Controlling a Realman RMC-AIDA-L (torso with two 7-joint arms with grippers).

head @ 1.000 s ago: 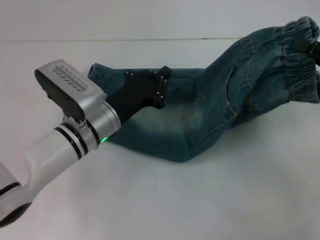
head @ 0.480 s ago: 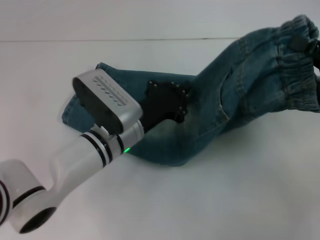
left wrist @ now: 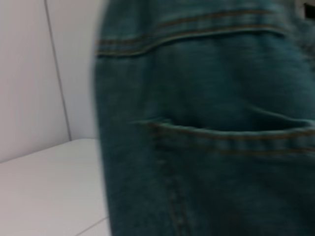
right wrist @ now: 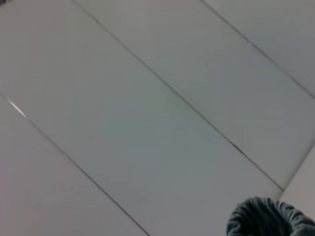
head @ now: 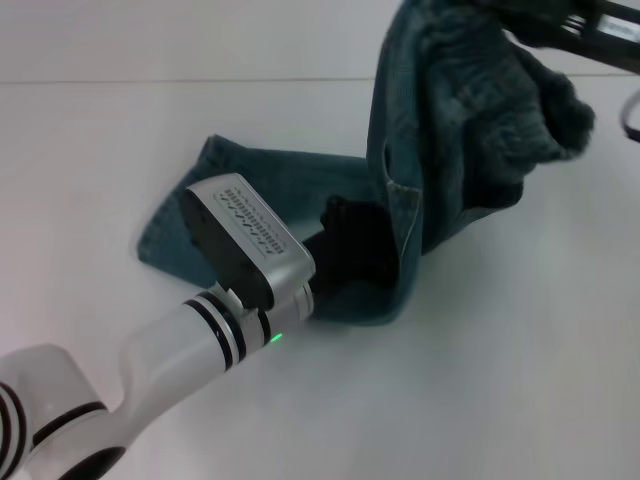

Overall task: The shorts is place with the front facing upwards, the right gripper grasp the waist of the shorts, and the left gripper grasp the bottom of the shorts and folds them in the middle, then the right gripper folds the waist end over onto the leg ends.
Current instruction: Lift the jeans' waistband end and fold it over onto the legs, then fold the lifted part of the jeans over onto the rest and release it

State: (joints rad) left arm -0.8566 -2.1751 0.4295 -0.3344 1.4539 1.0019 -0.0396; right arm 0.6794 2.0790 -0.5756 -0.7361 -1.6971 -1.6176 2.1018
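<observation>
Denim shorts (head: 420, 150) hang in a tall drape from the right claw (head: 560, 25), which is raised at the far right and appears clamped on the elastic waist (head: 545, 110); its fingertips are mostly cut off at the edge of the head view, so that grip is judged from the way the cloth hangs. Below and to the left of that claw, the leg ends (head: 260, 200) lie flat on the white tabletop (head: 500, 380). The left claw (head: 350, 245) sits low at the base of the drape, buried in a fold of fabric; whether its fingers are open or closed I cannot tell. The left wrist view shows mostly denim close up, with a pocket seam (left wrist: 231, 132) across it.

Risks from here, as I judge them: the waist could slip from the right claw mid-swing, since bunched elastic gives a poor hold. The left claw could also snag in the fold and drag the legs askew, leaving a crooked fold.
</observation>
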